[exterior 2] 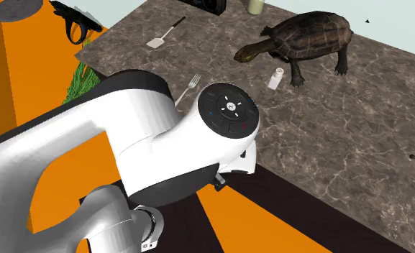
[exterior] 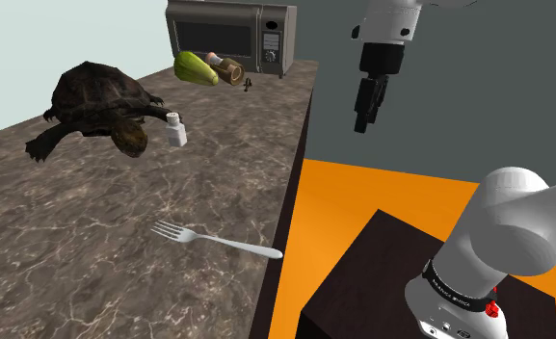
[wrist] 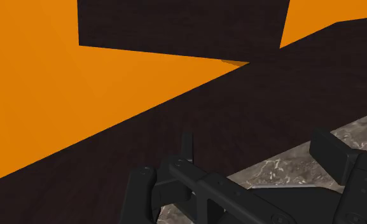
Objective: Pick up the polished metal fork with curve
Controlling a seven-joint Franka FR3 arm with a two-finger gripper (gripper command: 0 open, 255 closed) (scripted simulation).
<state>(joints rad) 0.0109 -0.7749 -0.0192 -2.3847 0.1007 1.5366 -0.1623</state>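
Observation:
The fork (exterior: 218,241) is silvery with a curved handle. It lies flat on the marble counter (exterior: 92,250) close to the counter's near edge, tines toward the shoulder view's left. In the second exterior view its tines (exterior 2: 193,82) stick out from behind my arm. My black gripper (exterior: 367,108) hangs high in the air beyond the counter's edge, above the orange floor, up and to the shoulder view's right of the fork. In the wrist view the gripper (wrist: 258,156) stands open with nothing between its fingers, and the fork is not between them.
A dark turtle (exterior: 97,101) and a small white shaker (exterior: 176,128) stand behind the fork. Farther back are a microwave (exterior: 229,34), a green object (exterior: 197,67) and a brown bottle (exterior: 230,69). A spatula (exterior 2: 164,34) lies on the counter. The dark stand (exterior: 401,279) sits on the orange floor.

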